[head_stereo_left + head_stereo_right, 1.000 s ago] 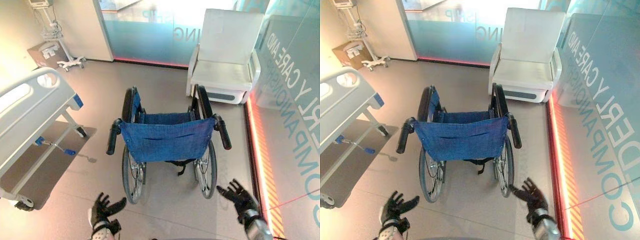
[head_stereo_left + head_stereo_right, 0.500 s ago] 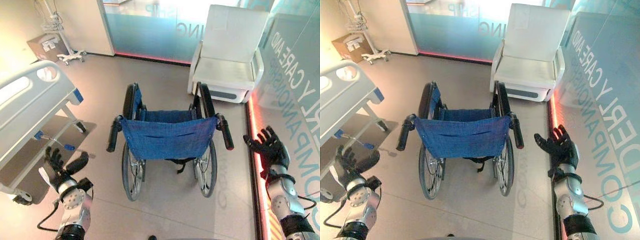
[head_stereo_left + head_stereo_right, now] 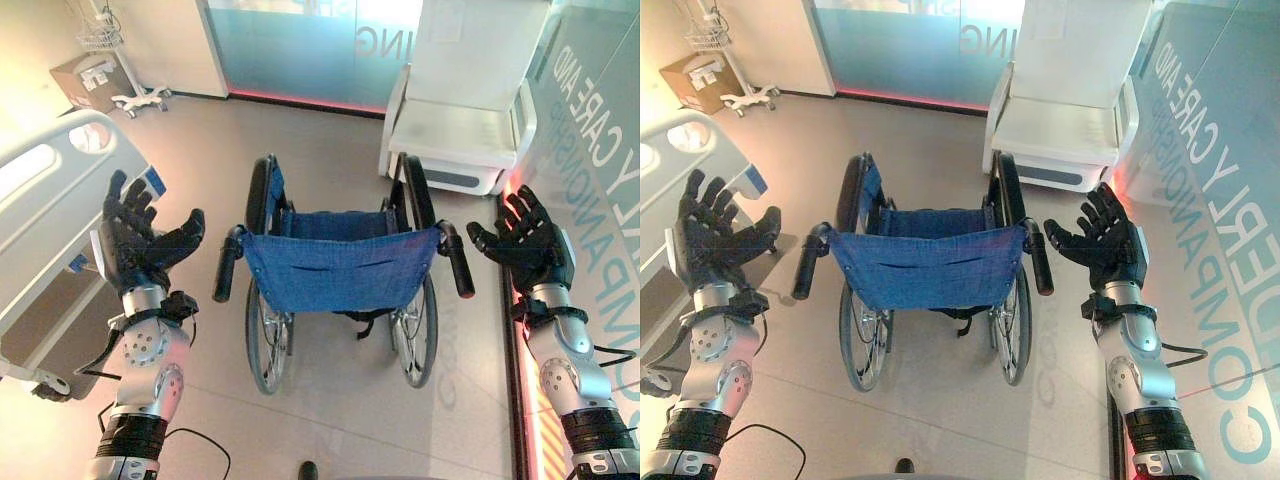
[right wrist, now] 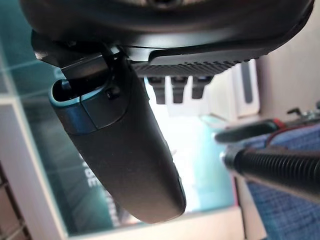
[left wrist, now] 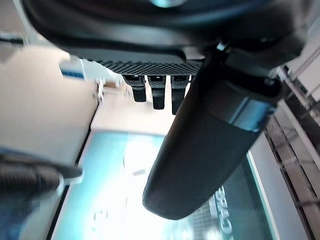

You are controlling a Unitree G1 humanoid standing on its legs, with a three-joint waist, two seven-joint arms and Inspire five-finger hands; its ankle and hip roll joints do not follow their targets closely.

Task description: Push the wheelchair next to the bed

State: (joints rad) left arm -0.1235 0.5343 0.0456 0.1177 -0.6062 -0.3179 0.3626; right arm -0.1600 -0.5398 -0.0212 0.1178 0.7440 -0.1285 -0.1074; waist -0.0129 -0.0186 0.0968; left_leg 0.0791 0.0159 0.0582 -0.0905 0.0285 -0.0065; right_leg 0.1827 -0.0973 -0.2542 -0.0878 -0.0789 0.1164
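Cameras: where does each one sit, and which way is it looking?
Left eye view: on the head, looking down at the wheelchair, the bed and both raised, open robot hands, left and right.
Right eye view: beside it, same scene; white armchair beyond.
Left wrist view: on the left wrist, looking along its thumb toward the glass wall.
Right wrist view: on the right wrist, past its thumb to the right push handle.
Shared: that handle appears in the eye views too.

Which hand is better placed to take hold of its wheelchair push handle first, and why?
The right hand, probably. It is open just beside the right push handle, a small gap away. The left hand, also open, stands farther out from the left push handle, nearer the bed.
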